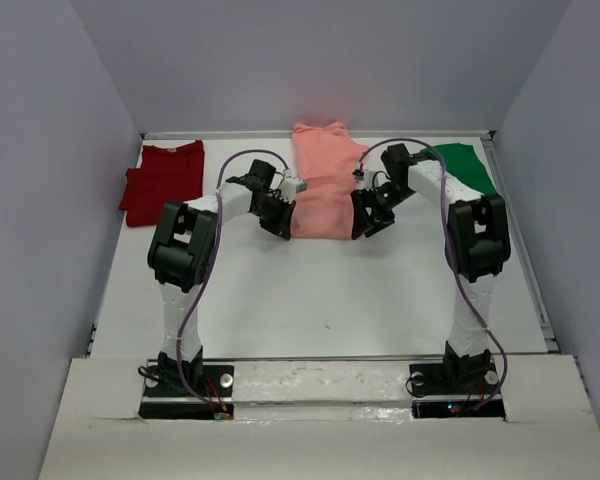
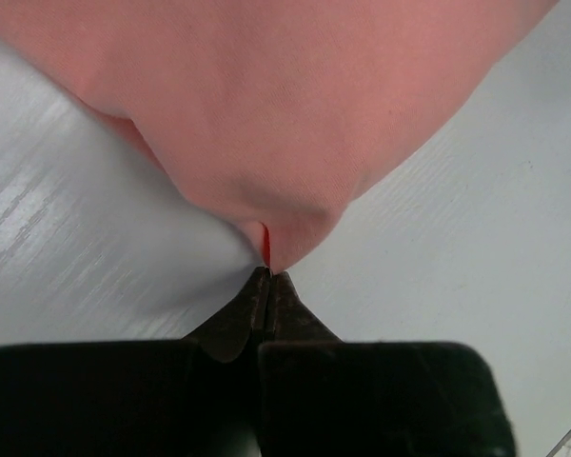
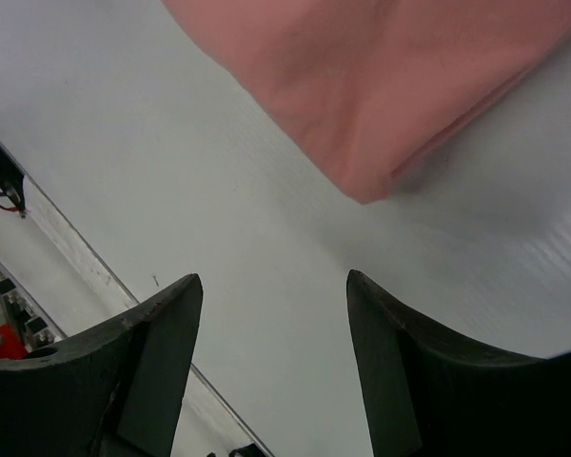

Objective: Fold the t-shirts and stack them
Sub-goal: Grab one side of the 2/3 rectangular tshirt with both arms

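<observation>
The task seems to be in its early part: no stack exists yet, and the three shirts lie well apart along the far side of the white tabletop point(image 1: 320, 300). The salmon-pink t-shirt point(image 1: 323, 185) is in the middle, already a long narrow rectangle, so its sides seem folded in, but the fold from near to far is not yet done. The left pincer point(image 2: 269, 273) is clamped on the near left corner of this shirt, and the thin cloth rises there into a soft peak. The right pincer point(image 3: 274, 286) stands apart, close to the near right corner without touching it. The dark red t-shirt point(image 1: 163, 182) at the far left looks loosely folded and wrinkled; the green t-shirt point(image 1: 467, 166) at the far right is partly hidden. All are matte, soft cloth on a smooth, hard surface.
</observation>
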`<action>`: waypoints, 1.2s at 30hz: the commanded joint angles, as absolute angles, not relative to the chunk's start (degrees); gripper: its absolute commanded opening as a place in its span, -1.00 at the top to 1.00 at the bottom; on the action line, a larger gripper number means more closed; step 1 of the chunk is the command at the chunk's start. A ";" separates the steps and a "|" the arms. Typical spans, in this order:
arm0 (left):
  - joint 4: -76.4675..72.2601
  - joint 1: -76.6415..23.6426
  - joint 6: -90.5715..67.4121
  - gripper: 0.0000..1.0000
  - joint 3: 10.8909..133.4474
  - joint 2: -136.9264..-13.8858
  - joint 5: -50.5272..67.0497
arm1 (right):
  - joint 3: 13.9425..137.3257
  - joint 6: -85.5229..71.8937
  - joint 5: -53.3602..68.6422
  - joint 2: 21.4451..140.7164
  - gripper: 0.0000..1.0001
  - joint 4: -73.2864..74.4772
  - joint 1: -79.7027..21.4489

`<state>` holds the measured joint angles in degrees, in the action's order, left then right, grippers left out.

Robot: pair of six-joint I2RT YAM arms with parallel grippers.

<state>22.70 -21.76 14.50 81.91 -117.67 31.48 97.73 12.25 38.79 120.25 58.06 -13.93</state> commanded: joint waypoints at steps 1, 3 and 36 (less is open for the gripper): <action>23.82 -22.50 15.12 0.97 82.00 -112.94 31.11 | 96.85 12.13 37.88 120.58 -0.36 56.78 -13.80; 23.73 -22.50 15.12 1.00 81.91 -112.50 31.11 | 97.47 11.87 37.71 121.20 -0.36 56.95 -13.80; 25.22 -22.76 16.00 1.00 82.44 -110.48 32.17 | 99.41 13.10 39.02 125.07 0.14 54.32 -13.80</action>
<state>24.10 -22.46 15.27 81.91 -114.45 31.03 100.77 12.32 39.59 127.87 56.03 -13.93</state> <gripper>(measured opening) 0.014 0.425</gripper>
